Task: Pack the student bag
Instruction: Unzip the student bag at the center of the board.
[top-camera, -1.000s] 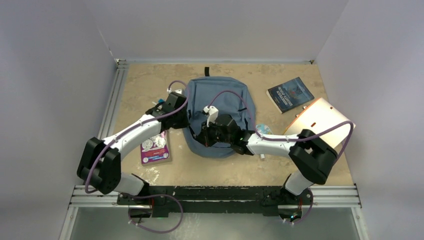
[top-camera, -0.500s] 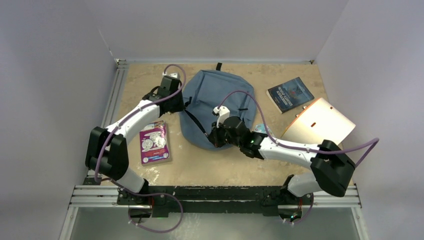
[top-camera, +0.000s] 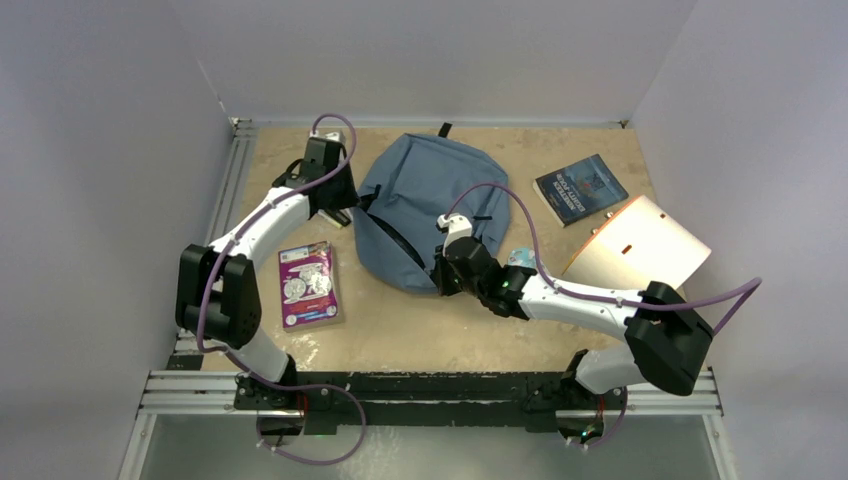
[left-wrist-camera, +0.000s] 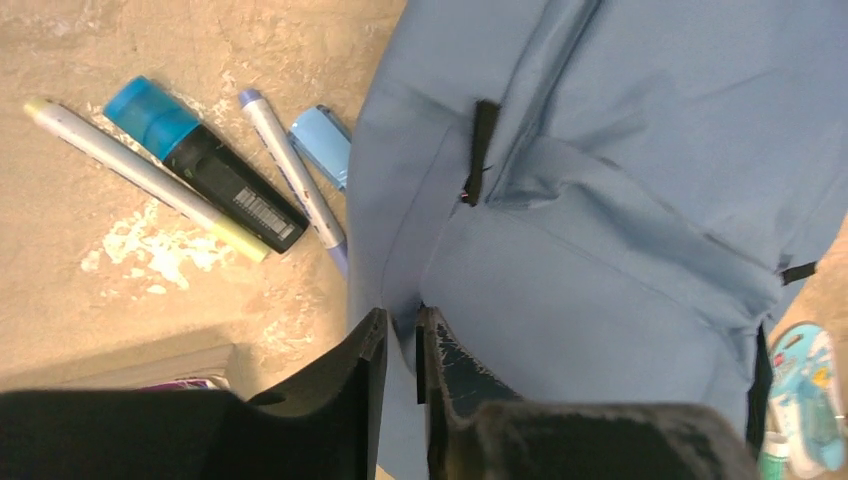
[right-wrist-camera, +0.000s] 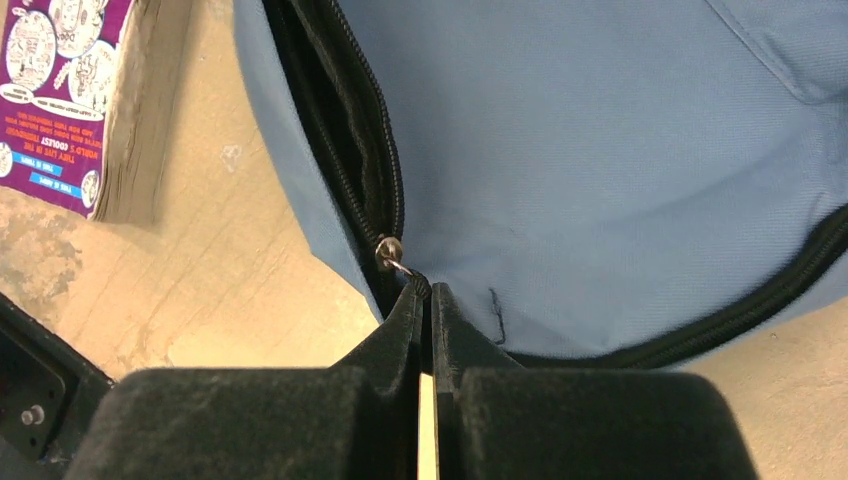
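The slate-blue student bag (top-camera: 425, 205) lies in the middle of the table, turned at a slant, its main zipper (right-wrist-camera: 340, 130) partly open along the near-left edge. My left gripper (left-wrist-camera: 401, 322) is slightly open above the bag at its left side. My right gripper (right-wrist-camera: 429, 292) is shut on the zipper pull, whose metal ring (right-wrist-camera: 390, 253) shows just above the fingertips. In the top view the left gripper (top-camera: 345, 205) is at the bag's left edge and the right gripper (top-camera: 440, 275) at its near edge.
Several pens and markers (left-wrist-camera: 200, 175) lie left of the bag. A purple booklet (top-camera: 306, 284) lies near left. A dark blue book (top-camera: 580, 187) and a beige folder (top-camera: 640, 245) lie at the right. A small light-blue packet (top-camera: 520, 258) sits by the right arm.
Both arms have dragged the bag back and to the left and turned it. The left gripper moved toward the far-left corner. The zipper opening now gapes wider.
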